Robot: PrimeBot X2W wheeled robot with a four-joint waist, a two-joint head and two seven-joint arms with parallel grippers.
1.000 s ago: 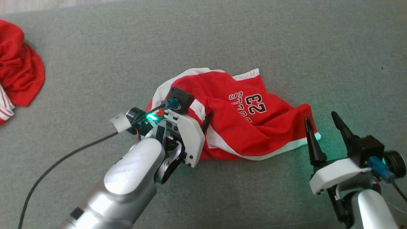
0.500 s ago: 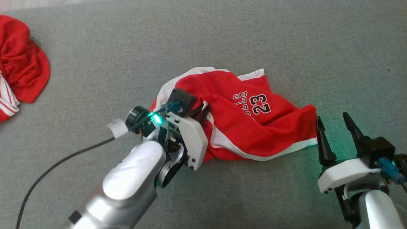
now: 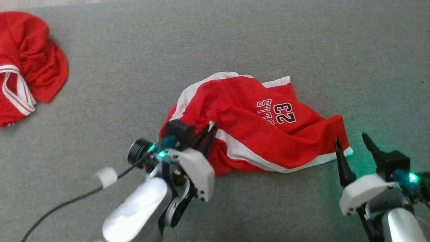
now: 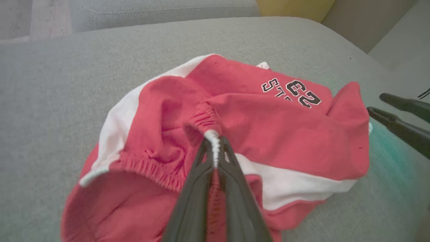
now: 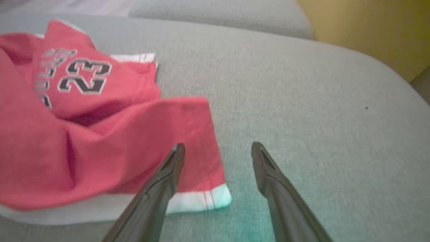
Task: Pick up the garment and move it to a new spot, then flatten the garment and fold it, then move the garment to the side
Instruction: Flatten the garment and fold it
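Pinching a gathered fold of the elastic waistband (image 4: 204, 117), the left gripper (image 3: 206, 131) has its two dark fingers pressed together on the cloth, with a white edge of the band showing between the tips in the left wrist view (image 4: 215, 148). The red basketball shorts (image 3: 265, 134) lie crumpled just right of centre in the head view, on a grey cushion (image 3: 134, 67). White side stripes run along their left and lower edges, and a sideways "23" sits near their upper right. The right gripper (image 3: 351, 139) stands at the lower right of the head view with its fingers spread wide and nothing between them. Its tips are just beside the right-hand corner of the shorts, where a white hem ends. In the right wrist view the shorts (image 5: 67, 151) fill the left half, and the gripper's (image 5: 218, 147) left finger overlaps the hem corner; whether it touches the cloth I cannot tell. A second red garment (image 3: 30, 77) with white stripes is bunched at the upper left of the head view, well apart from the shorts. A black cable (image 3: 67, 201) trails off the left arm toward the lower left.
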